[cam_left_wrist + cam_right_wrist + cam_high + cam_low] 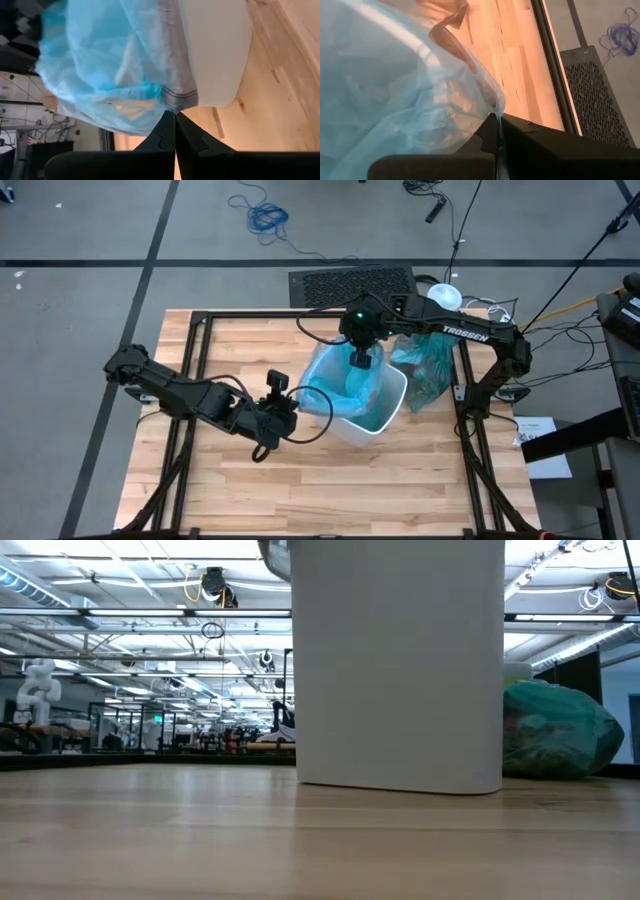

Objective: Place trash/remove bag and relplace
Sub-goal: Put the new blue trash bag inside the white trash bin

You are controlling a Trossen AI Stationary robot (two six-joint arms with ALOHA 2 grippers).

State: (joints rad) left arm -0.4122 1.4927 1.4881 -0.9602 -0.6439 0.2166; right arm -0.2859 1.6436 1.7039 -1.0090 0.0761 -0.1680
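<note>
Left hand (175,116) pinches the pale blue bag's (100,70) edge; right hand (498,120) likewise (both closed), over white bin (215,50).

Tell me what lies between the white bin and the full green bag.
Nothing; low view shows no gap between bin and bag.

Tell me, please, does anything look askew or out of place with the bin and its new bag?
Yes. The pale blue bag is only partly fitted: it bunches unevenly over the white bin, not seated around the rim. The left gripper and right gripper each pinch an edge. The full green bag lies beside the bin.
</note>
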